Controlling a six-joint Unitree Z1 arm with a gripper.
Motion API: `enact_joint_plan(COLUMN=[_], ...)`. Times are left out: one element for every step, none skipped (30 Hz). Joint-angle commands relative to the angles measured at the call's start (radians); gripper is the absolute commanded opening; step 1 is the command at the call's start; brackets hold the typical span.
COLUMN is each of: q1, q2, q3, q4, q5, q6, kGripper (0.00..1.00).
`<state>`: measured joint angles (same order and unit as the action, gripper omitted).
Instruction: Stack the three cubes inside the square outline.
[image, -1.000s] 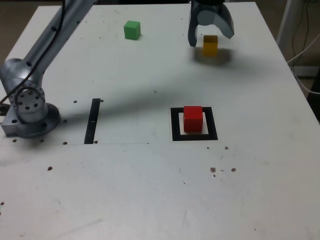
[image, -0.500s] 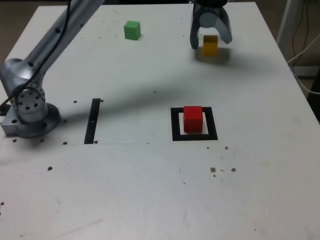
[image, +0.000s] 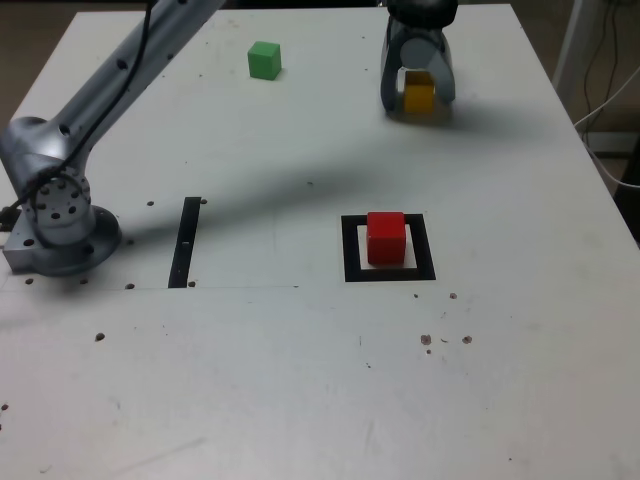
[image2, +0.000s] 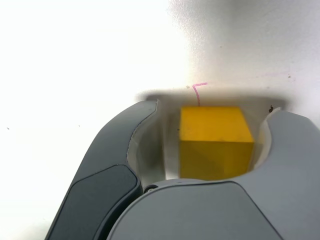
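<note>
Stretching from its base at the exterior view's left across the white table (image: 300, 400), the Unitree Z1 arm (image: 110, 80) reaches the far right area, its upper stretch cut off by the frame. The fingers (image: 418, 98) point down, part-open around the yellow cube (image: 419, 92); the wrist view shows a gap on one side, the other contact unclear. The red cube (image: 386, 238) sits inside the square outline (image: 352, 250). The green cube (image: 265, 60) lies far left.
</note>
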<state>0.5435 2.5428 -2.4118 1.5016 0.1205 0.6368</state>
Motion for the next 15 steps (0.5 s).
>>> enact_joint_plan(q1=[0.001,0.001,0.001,0.001,0.001,0.001,0.001,0.002,0.002,0.002,0.002,0.003,0.003,0.005,0.006], q2=[0.002,0.002,0.001,-0.001,-0.003,-0.005,-0.008,-0.012,-0.015,-0.018,-0.021,-0.024,-0.026,-0.028,-0.031], q3=[-0.006,-0.005,-0.004,-0.002,-0.001,0.001,0.005,0.009,0.013,0.017,0.021,0.025,0.028,0.031,0.035], q4=[-0.001,-0.003,-0.004,-0.006,-0.007,-0.010,-0.013,-0.018,-0.023,-0.029,-0.034,-0.038,-0.041,-0.042,-0.043], q5=[0.000,0.001,0.001,0.002,0.001,0.000,-0.003,-0.006,-0.010,-0.015,-0.020,-0.025,-0.030,-0.035,-0.040], q6=[-0.005,-0.007,-0.008,-0.009,-0.010,-0.010,-0.010,-0.010,-0.010,-0.009,-0.009,-0.008,-0.008,-0.008,-0.008], kGripper=[0.53,0.51,0.50,0.48,0.46,0.44,0.41,0.38,0.35,0.32,0.30,0.30,0.29,0.29,0.28])
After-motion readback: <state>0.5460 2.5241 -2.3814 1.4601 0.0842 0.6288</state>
